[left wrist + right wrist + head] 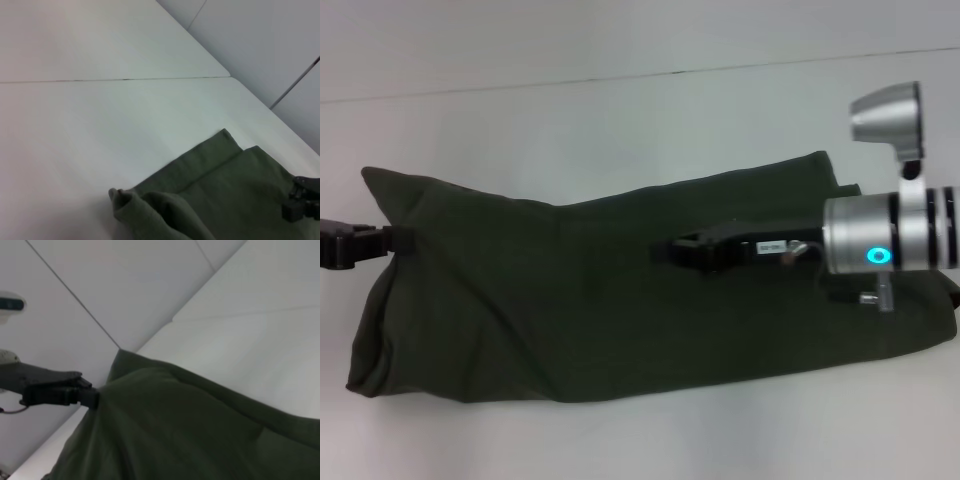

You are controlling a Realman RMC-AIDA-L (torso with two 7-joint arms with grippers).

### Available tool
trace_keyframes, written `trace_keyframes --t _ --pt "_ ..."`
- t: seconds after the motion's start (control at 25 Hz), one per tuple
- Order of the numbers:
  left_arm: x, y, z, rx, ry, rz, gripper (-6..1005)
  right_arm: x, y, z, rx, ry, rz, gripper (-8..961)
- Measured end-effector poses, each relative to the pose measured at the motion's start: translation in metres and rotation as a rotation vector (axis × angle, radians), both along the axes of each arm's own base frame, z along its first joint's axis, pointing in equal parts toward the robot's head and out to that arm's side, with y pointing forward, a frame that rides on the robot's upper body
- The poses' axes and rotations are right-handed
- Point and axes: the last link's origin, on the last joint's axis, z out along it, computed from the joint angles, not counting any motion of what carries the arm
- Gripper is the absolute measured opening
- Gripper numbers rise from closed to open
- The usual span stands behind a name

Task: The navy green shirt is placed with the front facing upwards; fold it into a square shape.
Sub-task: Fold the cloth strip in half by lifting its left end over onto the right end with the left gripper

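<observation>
Silver-cuffed, the right gripper [665,250] hovers over the navy green shirt [570,320], its grip impossible to tell, while the left gripper [395,240] pinches the shirt's left edge, probably to carry it across the white desk [620,120].

The left gripper [390,240] is pinching the navy green shirt [570,310] at its edge. The right gripper [670,250] is hovering over the cloth's middle, well apart from the left one.

No text can be read anywhere. A small white label [772,246] sits on the black body of the right gripper [672,249], but its print is too small to make out. The navy green shirt [570,310] shows only plain fabric.
</observation>
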Motion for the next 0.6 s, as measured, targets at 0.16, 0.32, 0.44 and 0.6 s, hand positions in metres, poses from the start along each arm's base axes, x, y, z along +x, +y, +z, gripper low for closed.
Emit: trace_keyframes --t 0.16,0.32,0.44,0.6 --pt "0.001 0.001 0.001 0.001 0.002 -0.003 20 -0.01 0.005 -0.012 -0.022 -0.021 0.023 5" --pt "0.0 0.001 0.002 0.002 0.004 -0.004 19 -0.022 0.01 -0.021 -0.035 -0.028 0.047 7" --pt "0.0 0.001 0.004 0.004 0.007 -0.005 19 -0.031 0.014 -0.028 -0.045 -0.032 0.057 8" --pt "0.0 0.001 0.006 0.005 0.004 -0.004 19 -0.043 0.021 -0.038 -0.056 -0.045 0.066 9"
